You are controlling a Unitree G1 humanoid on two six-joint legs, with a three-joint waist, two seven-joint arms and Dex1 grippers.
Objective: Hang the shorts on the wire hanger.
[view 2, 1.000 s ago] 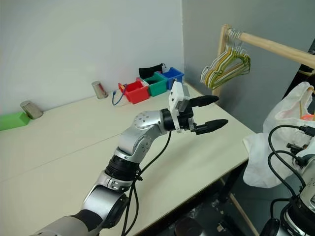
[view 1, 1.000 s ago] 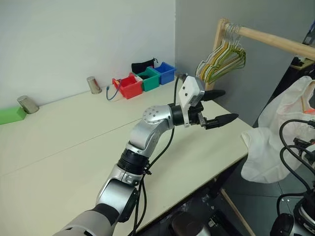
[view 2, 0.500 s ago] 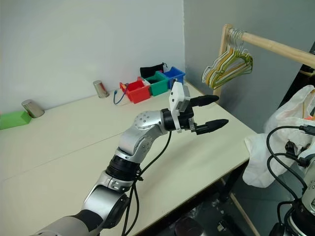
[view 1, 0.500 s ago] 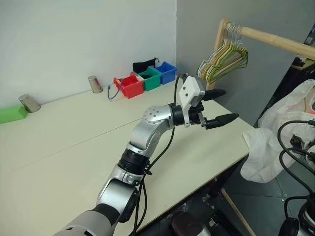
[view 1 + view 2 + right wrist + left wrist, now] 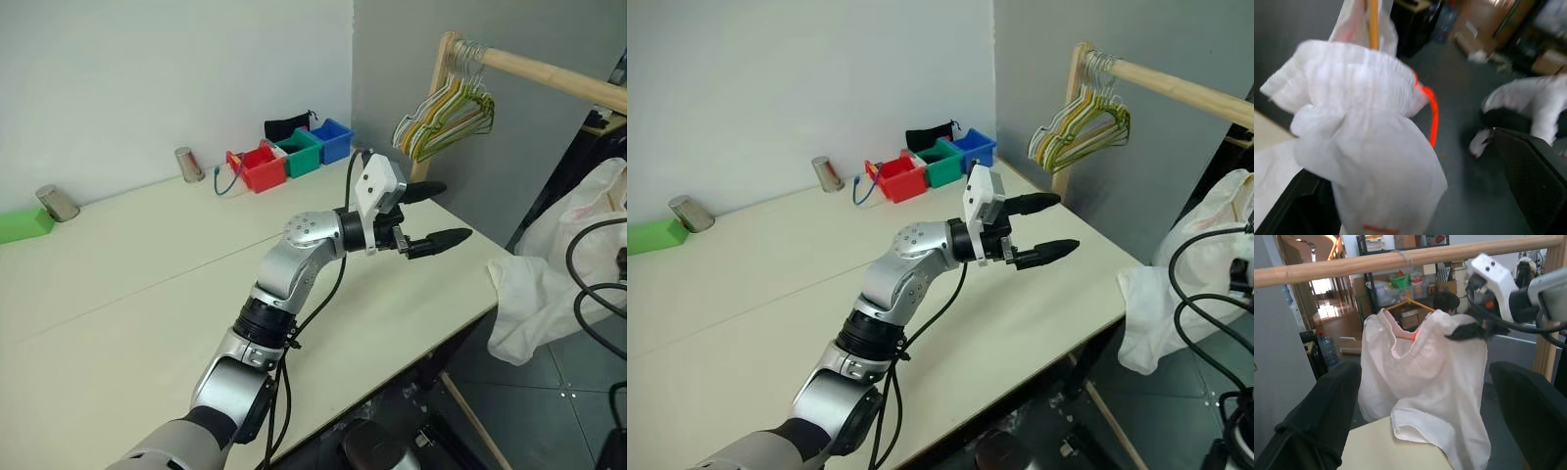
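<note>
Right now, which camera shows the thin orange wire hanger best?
The left wrist view: the thin orange wire hanger hangs from the wooden rail, its shoulders inside the white shorts. The right wrist view shows one orange wire; the head views show a small piece.

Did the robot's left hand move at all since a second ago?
No. The left hand hangs open above the table's right edge, higher than the red bin, just as before. The whole picture shifted only slightly.

A lab-like workroom: bare cream table (image 5: 118, 284), small sorting bins (image 5: 289, 157), cluttered storage shelves (image 5: 1400, 281) behind.
</note>
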